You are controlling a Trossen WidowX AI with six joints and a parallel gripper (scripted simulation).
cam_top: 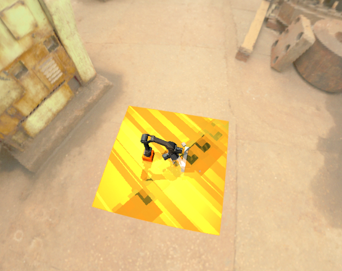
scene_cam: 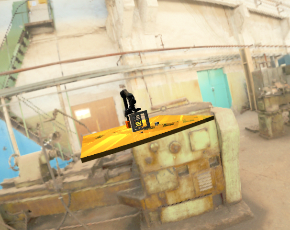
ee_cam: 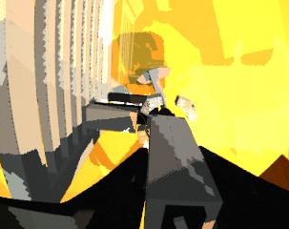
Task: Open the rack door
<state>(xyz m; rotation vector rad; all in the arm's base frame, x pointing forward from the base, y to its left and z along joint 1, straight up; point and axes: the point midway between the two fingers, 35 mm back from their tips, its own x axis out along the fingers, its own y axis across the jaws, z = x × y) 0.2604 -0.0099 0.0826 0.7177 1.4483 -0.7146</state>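
Observation:
The grey rack frame (cam_top: 186, 150) (scene_cam: 147, 119) stands upright on the table. Its slatted door (cam_top: 181, 161) (ee_cam: 26, 72) is swung partway out of the frame toward the arm's side; in the exterior view the slats show through the frame's left half. My gripper (cam_top: 175, 163) (ee_cam: 171, 155) is shut on the door's grey handle (ee_cam: 175, 143), whose upper part rises between the black fingers in the wrist view. In the exterior view the frame and door hide the fingertips. I cannot tell the exact door angle or how far the handle is turned.
The yellow and orange striped table (cam_top: 191, 201) (scene_cam: 100, 144) carries the arm's orange base (cam_top: 148, 156) (scene_cam: 127, 124). A small grey block (cam_top: 183, 144) (scene_cam: 156, 123) lies near the frame's free-side post. A tiny grey piece (cam_top: 199, 171) (scene_cam: 141, 132) lies beyond the frame, on the side away from the arm.

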